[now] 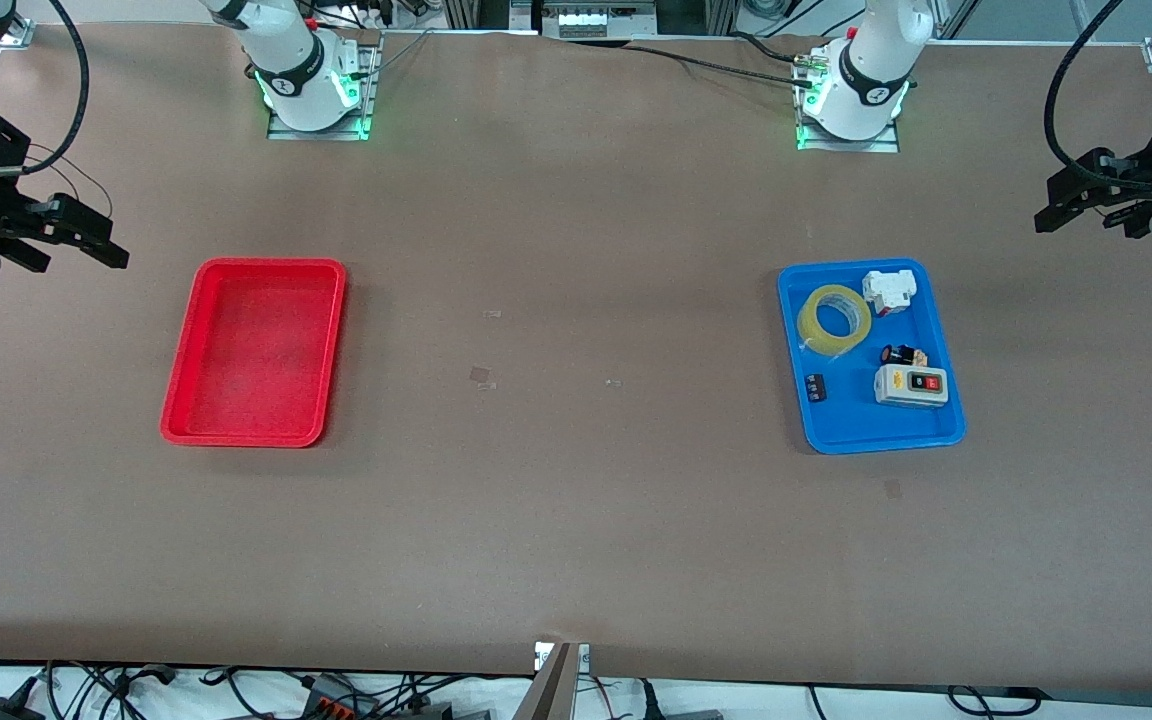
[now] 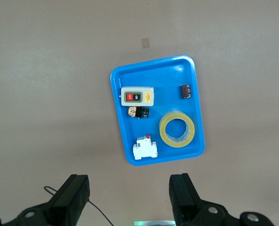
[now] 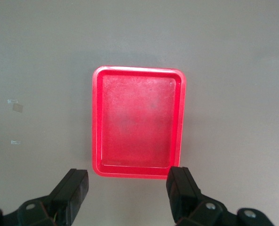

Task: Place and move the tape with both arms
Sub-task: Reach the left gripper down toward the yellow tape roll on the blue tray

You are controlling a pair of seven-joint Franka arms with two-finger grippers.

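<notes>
Two white arms (image 1: 871, 70), dark joint caps, green-lit bases, black cables looping to black grippers (image 1: 1076, 205).

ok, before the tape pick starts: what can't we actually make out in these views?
- Left gripper: front view crops it at the frame edge; wrist view shows the jaws apart.
- Right gripper: the arm is cropped the same way.
- Small dark part in the blue tray: too small to identify.
- Tape: a loose end isn't discernible.
- Red tray: faint smudges inside, nature unclear.
</notes>
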